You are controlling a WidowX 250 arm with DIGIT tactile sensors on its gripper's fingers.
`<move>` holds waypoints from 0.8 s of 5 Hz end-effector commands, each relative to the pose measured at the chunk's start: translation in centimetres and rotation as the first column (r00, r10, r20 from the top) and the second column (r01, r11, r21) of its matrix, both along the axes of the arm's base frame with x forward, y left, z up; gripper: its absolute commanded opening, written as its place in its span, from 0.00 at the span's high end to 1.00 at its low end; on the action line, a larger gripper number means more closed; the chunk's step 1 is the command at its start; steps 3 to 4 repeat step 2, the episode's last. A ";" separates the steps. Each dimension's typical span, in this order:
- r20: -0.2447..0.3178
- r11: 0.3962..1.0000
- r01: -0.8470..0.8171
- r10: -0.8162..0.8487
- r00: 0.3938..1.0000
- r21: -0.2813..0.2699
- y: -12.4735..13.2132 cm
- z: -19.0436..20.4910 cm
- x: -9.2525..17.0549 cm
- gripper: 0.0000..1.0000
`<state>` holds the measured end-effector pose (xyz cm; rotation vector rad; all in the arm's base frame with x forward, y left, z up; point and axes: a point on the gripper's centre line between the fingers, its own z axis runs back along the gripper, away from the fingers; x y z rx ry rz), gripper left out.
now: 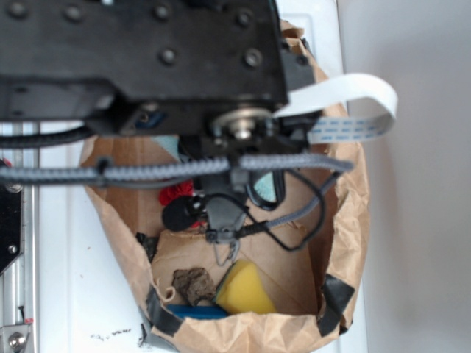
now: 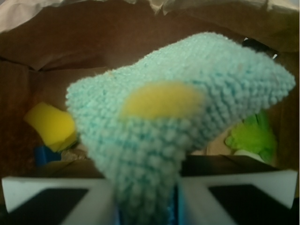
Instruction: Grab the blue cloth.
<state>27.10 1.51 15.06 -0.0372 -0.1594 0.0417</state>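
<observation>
Inside a brown paper bag (image 2: 93,37) on a white desk (image 1: 66,294): claw (image 2: 145,206) clamped on blue cloth (image 2: 187,108), soft, light, probably best pinched at a fold.

Legible text, labels, brands, numbers, signs: none for you to log in either view. Faint dark specks on the white table (image 1: 73,294) near the crumpled brown paper bag (image 1: 346,220) are too small to read.

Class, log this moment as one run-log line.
gripper: shut on blue cloth | cloth: lifted inside paper bag | sponge: on bag floor
</observation>
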 end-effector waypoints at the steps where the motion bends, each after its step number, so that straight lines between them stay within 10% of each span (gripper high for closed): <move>1: 0.137 0.999 0.045 -0.041 0.990 -0.024 -0.9 4.2 0.8 1.00; 4: 0.154 0.999 0.037 -0.034 0.988 -0.015 -1.0 4.0 0.8 1.00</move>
